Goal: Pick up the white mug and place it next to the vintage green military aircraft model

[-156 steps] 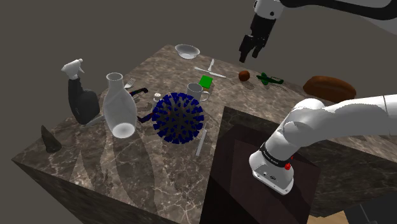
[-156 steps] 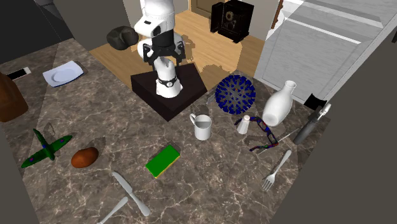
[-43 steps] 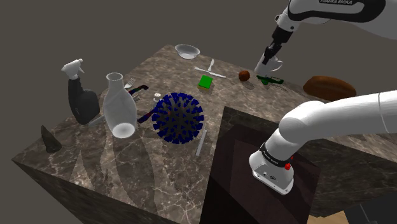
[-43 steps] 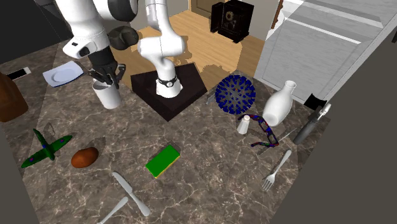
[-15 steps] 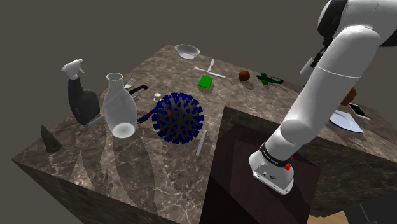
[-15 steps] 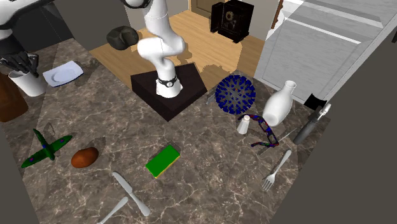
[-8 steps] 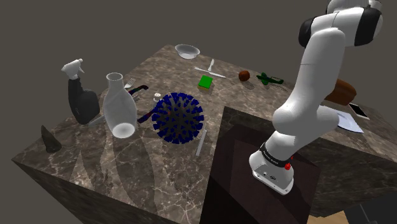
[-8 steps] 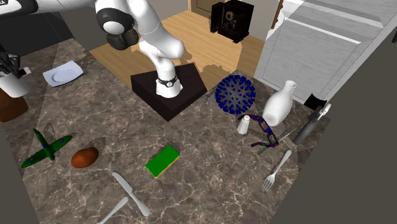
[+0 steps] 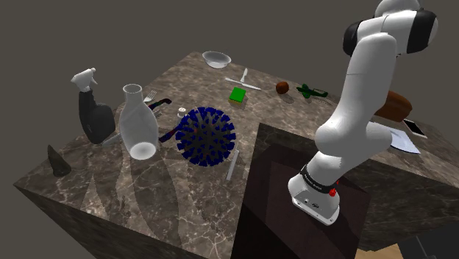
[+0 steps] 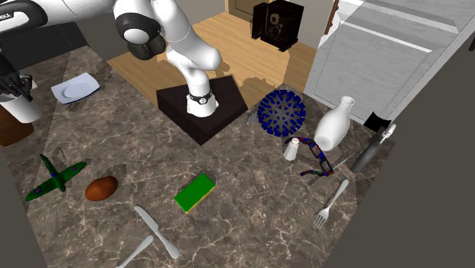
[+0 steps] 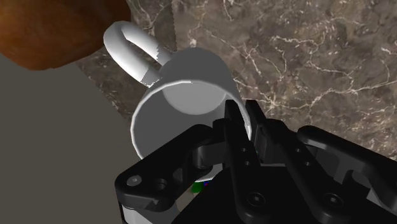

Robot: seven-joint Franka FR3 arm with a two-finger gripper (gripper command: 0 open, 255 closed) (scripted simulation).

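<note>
In the second exterior view my black gripper (image 10: 11, 81) is at the far left edge, shut on the rim of the white mug (image 10: 23, 107). The mug hangs upright just over the brown loaf (image 10: 11, 130). In the wrist view one of the fingers (image 11: 236, 130) reaches inside the mug (image 11: 184, 105), whose handle points away towards the loaf (image 11: 54, 28). The green aircraft model (image 10: 51, 177) lies on the marble table, nearer the camera than the mug and well apart from it. It also appears at the far side of the table (image 9: 312, 92) in the shoulder view.
A white plate (image 10: 74, 89) lies beside the mug, and a brown ball (image 10: 100, 188) sits next to the aircraft. A green block (image 10: 195, 192), a knife (image 10: 156, 231), a fork (image 10: 329, 204), a blue spiky ball (image 10: 281, 111), a vase (image 10: 335, 126) and the stand (image 10: 202, 114) crowd the table.
The arm swung round and reached out. The gripper with the mug went to the second exterior view's left edge, then came back a little to the right and down.
</note>
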